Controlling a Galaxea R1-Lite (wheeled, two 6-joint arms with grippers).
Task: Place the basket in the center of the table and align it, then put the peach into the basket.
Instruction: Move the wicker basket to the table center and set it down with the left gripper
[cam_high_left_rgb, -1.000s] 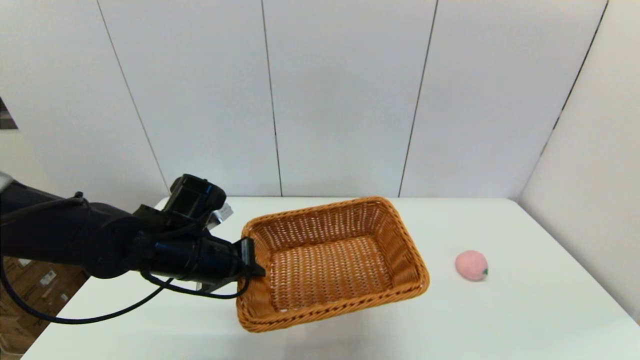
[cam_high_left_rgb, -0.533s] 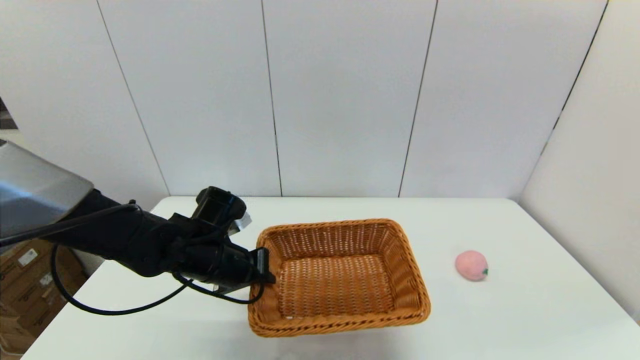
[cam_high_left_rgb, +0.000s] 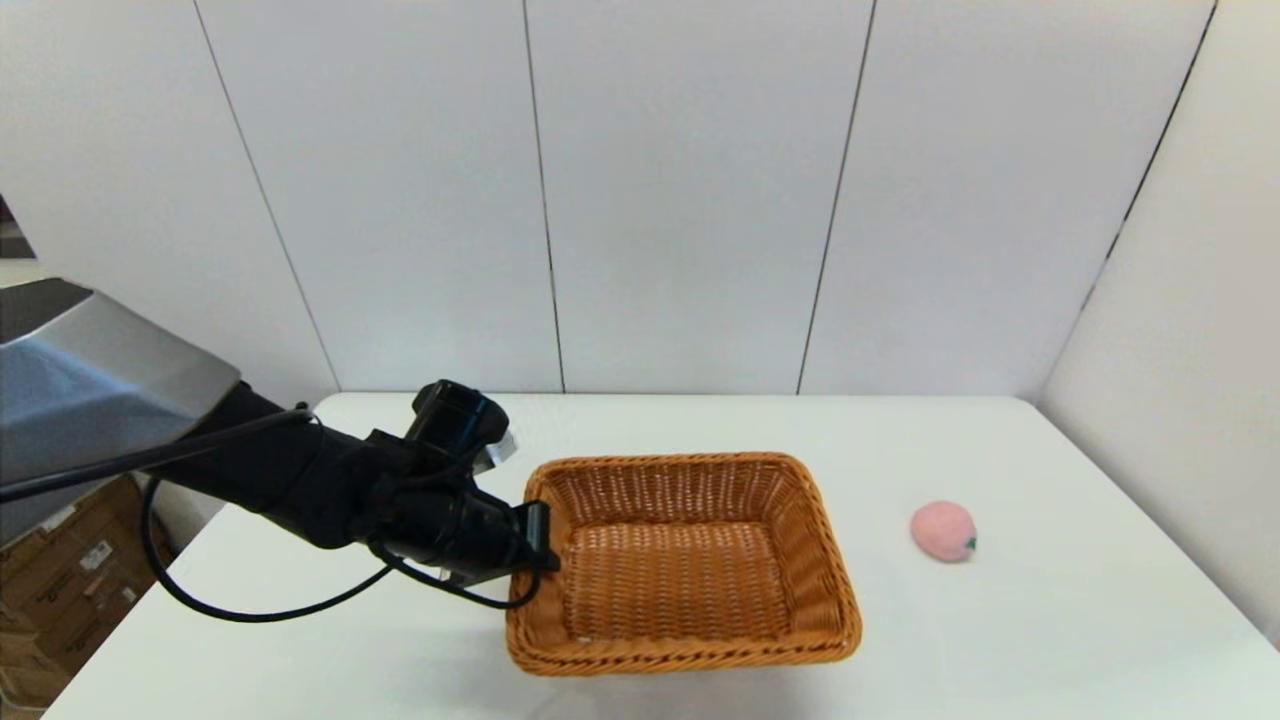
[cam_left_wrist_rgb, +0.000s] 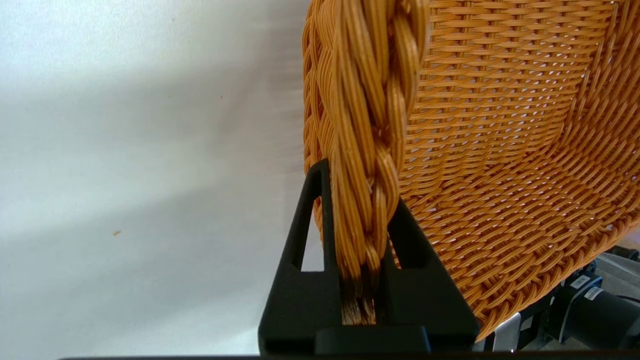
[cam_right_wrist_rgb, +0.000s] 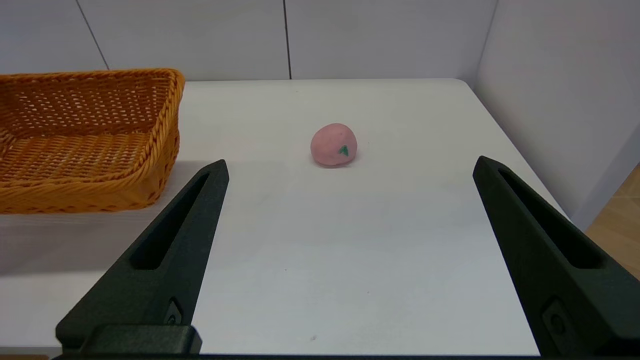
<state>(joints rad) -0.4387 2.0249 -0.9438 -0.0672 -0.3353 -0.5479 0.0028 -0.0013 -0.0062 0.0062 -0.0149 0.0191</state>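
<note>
At the table (cam_high_left_rgb: 1050, 640): basket, peach and left arm are all showing; right arm is sitting outside the head view.
Basket (cam_high_left_rgb: 680, 560): held just above mid-table, long sides running roughly parallel to the table's near edge; empty inside.
Left gripper (cam_high_left_rgb: 535, 545): reaching in from the basket's left side, jaws pinching the braided rim (cam_left_wrist_rgb: 367, 150), one finger inside the wall and one outside.
Right gripper (cam_right_wrist_rgb: 350, 260): hanging fairly high over the table, jaws spread wide, holding nothing, facing the peach.
Peach (cam_high_left_rgb: 942, 531): lying on bare table, well apart from the basket, off its right side; green stem tip facing the robot.
Step in hand: judging by the lie of the basket, centring and aligning is finishing.
Next move: probably calling for the left jaws letting go of the rim, then the right gripper closing on the peach.
</note>
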